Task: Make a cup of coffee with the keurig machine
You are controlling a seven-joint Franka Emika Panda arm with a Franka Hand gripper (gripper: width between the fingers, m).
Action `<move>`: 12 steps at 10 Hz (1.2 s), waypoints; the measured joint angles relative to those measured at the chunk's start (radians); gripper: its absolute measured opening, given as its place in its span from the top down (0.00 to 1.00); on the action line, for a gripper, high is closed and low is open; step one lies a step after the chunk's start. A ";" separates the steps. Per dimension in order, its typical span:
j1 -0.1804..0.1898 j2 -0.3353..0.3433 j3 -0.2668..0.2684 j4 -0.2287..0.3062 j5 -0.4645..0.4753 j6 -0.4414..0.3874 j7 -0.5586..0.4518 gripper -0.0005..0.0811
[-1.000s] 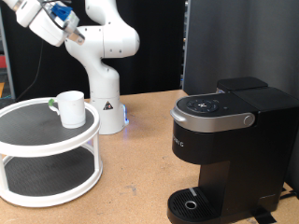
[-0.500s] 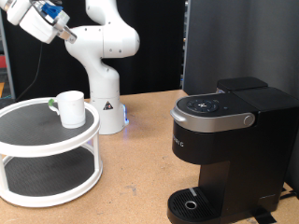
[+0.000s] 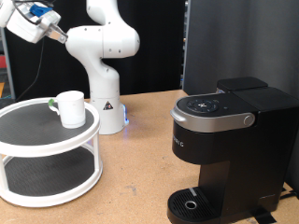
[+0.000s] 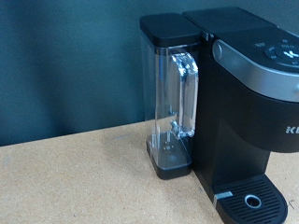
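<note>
The white cup stands upright on the top shelf of a round white two-tier stand at the exterior view's left. The black keurig machine stands at the right with its silver-trimmed lid shut and nothing on its round drip tray. My gripper is high in the top left corner, well above the cup and apart from it. A silver finger can be made out. The wrist view shows the keurig machine, its clear water tank and no fingers.
The white arm base stands behind the stand on the tan tabletop. A tall dark panel rises behind the machine. Bare table lies between the stand and the machine.
My gripper has swung towards the exterior view's left, close to the top left corner. The cup and the machine have not moved.
</note>
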 joint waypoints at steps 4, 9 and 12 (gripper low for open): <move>0.000 -0.001 -0.026 0.003 0.020 0.001 -0.010 0.98; 0.000 0.000 -0.090 0.019 0.046 0.004 -0.033 0.98; 0.003 0.002 -0.092 0.025 0.027 -0.004 -0.032 0.98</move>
